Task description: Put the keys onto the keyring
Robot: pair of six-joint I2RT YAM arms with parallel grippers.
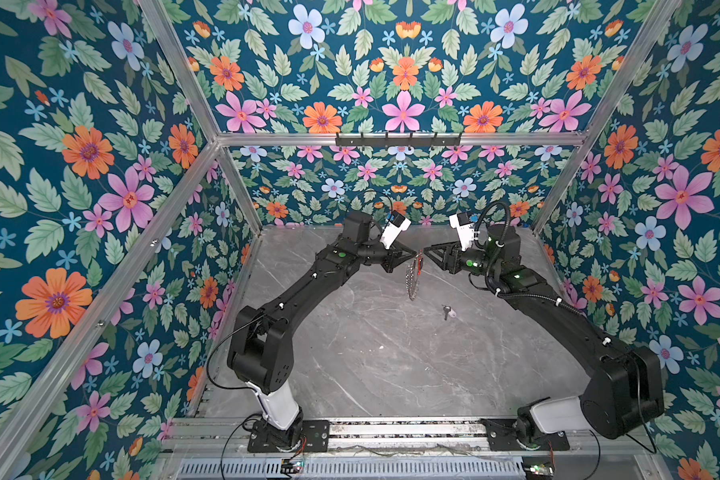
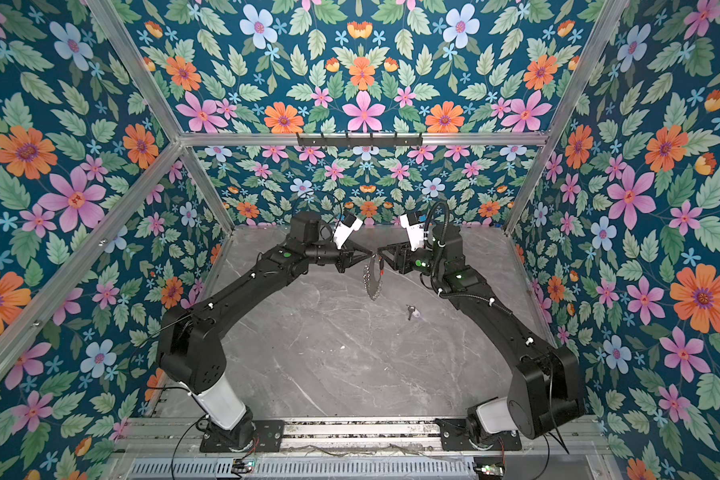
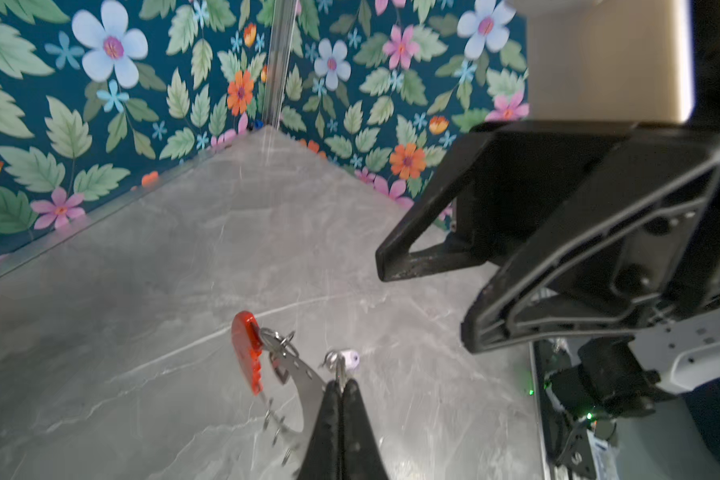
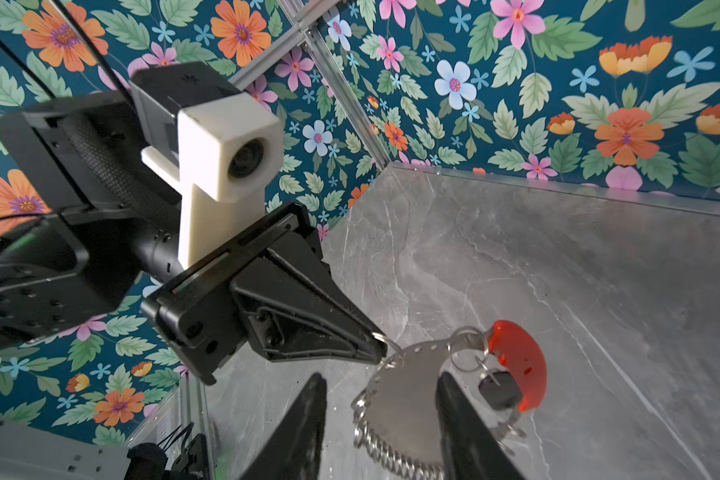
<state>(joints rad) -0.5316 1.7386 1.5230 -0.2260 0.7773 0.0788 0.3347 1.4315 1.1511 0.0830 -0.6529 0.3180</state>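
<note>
The keyring (image 1: pixel 412 282) (image 2: pixel 373 282) hangs in the air at mid-table, its red section (image 4: pixel 516 361) uppermost. My left gripper (image 3: pixel 341 384) (image 1: pixel 414 252) is shut on one of its small silver rings. A dark-headed key (image 4: pixel 499 390) hangs on the loop beside the red section. My right gripper (image 4: pixel 381 386) (image 1: pixel 427 249) is open, both fingers still short of the loop, to its right, touching nothing. Another of the keys (image 1: pixel 447 311) (image 2: pixel 411 311), with a lavender tag, lies on the table below and right of the loop.
The grey marble table (image 1: pixel 371 353) is walled in by floral panels and aluminium posts. A black hook rail (image 1: pixel 398 139) runs along the back beam. Both arm bases stand on the front rail (image 1: pixel 391 432).
</note>
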